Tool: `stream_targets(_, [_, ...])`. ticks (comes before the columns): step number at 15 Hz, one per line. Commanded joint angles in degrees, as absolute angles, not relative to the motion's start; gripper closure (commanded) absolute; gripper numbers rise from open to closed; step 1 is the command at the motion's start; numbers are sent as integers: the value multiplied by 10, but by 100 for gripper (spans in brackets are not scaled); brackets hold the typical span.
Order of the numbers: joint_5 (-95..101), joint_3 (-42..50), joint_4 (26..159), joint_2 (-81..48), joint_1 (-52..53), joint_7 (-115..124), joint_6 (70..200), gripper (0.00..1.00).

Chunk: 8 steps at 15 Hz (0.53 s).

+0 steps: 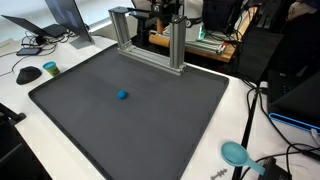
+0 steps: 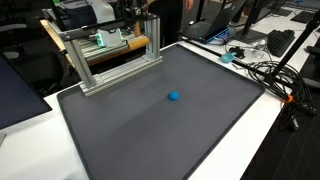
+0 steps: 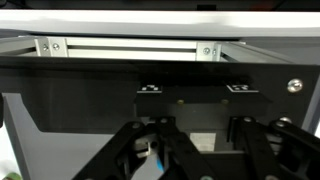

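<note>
Blue rounded lump [image 1: 122, 96] sits on smooth, matte grey mat [image 1: 150, 130].

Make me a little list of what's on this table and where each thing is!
mat: dark grey mat, covering most of the white table
blue thing: small blue object, lying alone near the middle of the mat
frame: silver metal frame, standing at the mat's far edge
gripper: gripper, facing the frame close up in the wrist view, fingers spread, holding nothing, far from the blue object
extra: teal round thing, off the mat near the table's edge
</note>
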State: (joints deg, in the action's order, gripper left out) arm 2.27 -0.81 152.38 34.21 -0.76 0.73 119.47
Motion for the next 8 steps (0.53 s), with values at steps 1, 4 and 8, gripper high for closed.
stream_targets(1, [14, -6, 1524, 351, -4, 14, 1183, 78])
stream_targets(4, [9, -5, 1518, 353, -2, 14, 1188, 78])
stream_targets(8, [0, -4, 1487, 348, 0, 15, 1192, 78])
